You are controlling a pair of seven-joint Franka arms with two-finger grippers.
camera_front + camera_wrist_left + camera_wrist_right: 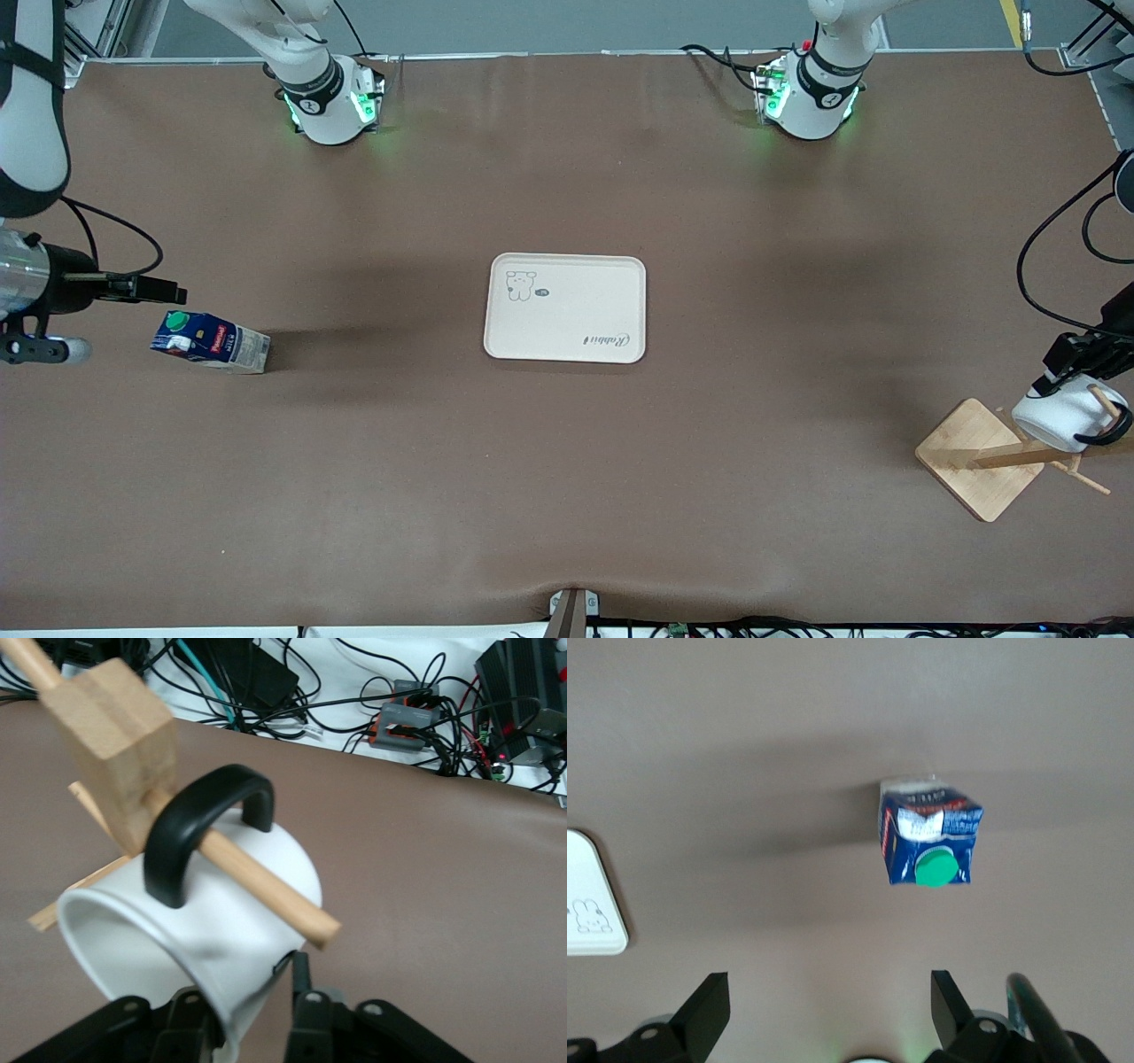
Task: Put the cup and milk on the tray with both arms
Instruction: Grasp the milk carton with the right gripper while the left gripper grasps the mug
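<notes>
A: Start from the tray [567, 308]; where do you find your milk [211, 341]?

B: You see it well apart from the tray, toward the right arm's end of the table; it stands on the brown cloth with its green cap [935, 868] up; nothing touches it

A: And your right gripper [828, 1005]?

B: It hangs over the milk; its fingers [709, 1005] stand wide apart, holding nothing

A: Where is your cup [1063, 412]?

B: Well apart from the tray, toward the left arm's end of the table and nearer the front camera than the tray; it hangs tilted by its black handle [199, 837] on a peg [266, 886] of the wooden rack [979, 456]

A: Your left gripper [252, 1010]?

B: It is at the cup's rim; one finger [301, 997] sits outside the wall, the other inside; the jaws are closing on the cup while it hangs on the peg
</notes>
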